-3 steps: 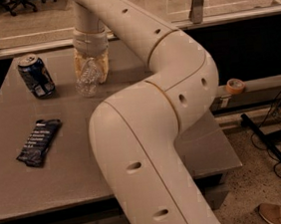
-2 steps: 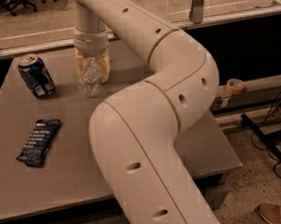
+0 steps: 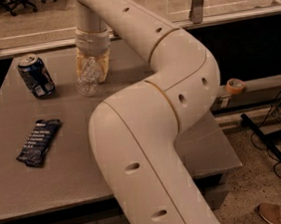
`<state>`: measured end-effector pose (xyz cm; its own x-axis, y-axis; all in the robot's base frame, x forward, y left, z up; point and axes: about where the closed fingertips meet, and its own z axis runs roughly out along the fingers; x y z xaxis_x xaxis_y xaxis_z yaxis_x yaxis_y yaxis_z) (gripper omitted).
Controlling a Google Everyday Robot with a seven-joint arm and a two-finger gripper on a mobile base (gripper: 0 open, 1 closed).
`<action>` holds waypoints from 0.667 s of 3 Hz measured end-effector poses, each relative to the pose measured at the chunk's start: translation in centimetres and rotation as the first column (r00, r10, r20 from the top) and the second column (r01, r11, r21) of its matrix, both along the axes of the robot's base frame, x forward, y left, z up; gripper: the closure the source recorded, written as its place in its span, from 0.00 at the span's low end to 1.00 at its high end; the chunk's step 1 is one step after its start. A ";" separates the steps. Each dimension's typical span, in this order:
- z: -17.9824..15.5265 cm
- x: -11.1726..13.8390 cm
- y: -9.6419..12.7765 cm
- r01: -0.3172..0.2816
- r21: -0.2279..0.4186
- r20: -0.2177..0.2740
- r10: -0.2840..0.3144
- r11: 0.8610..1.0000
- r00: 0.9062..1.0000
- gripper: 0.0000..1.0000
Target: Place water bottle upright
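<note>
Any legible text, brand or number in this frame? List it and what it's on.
No text is legible.
On the can: pale marks on blue, too blurred to read.
On the packet: rows of pale print, too small to read.
On the bottle, tilted in the gripper just right of the can: no label text can be made out.

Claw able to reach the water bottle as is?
Likely yes: the claw sits right over the water bottle, which leans inside its grip; the soda can stands apart, nothing blocking.
</note>
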<state>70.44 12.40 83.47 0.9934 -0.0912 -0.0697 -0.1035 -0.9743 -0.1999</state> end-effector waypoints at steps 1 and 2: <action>1.6 -0.2 1.7 -0.112 0.027 0.100 0.108 0.993 0.989 1.00; 5.7 -0.8 0.9 -0.264 0.018 0.331 0.243 0.964 0.912 1.00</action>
<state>69.61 13.29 89.22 0.9518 0.1608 0.2612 0.2254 -0.9442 -0.2401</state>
